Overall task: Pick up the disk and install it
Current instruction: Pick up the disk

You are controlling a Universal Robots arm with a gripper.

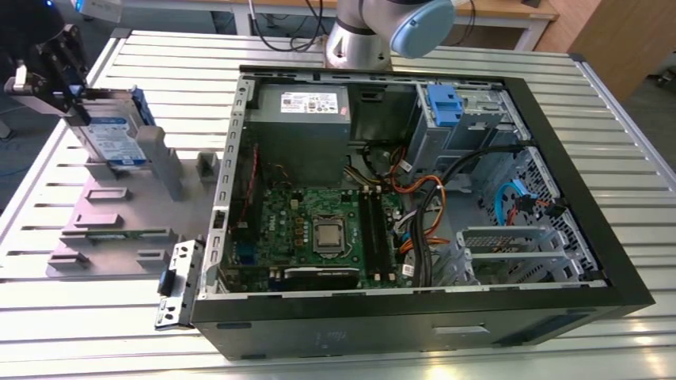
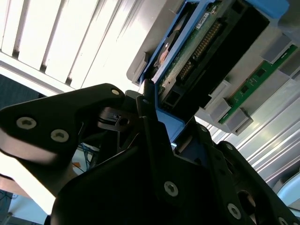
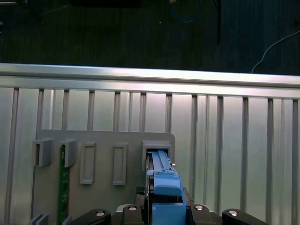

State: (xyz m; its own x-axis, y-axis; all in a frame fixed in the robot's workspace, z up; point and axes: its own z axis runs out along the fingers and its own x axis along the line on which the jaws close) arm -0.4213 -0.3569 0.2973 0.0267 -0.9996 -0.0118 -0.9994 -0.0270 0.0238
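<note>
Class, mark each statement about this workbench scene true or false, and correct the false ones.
1. The disk stands upright in the grey holder, outside the computer case. True.
2. The case's side is closed. False: it is open, with the motherboard showing.
3. The hand is at the disk. True.
4. The disk's frame is red. False: the carrier frame is blue.

**No Print Legible**

A white-and-blue label [image 1: 111, 142] is showing on the disk [image 1: 119, 127] in the exterior view, its print too small to read. A white sticker [image 1: 309, 101] is sitting on the grey power-supply box [image 1: 301, 131], equally unreadable. In the second wrist view, a small white strip [image 2: 202, 19] on the disk's edge is carrying illegible marks.
</note>
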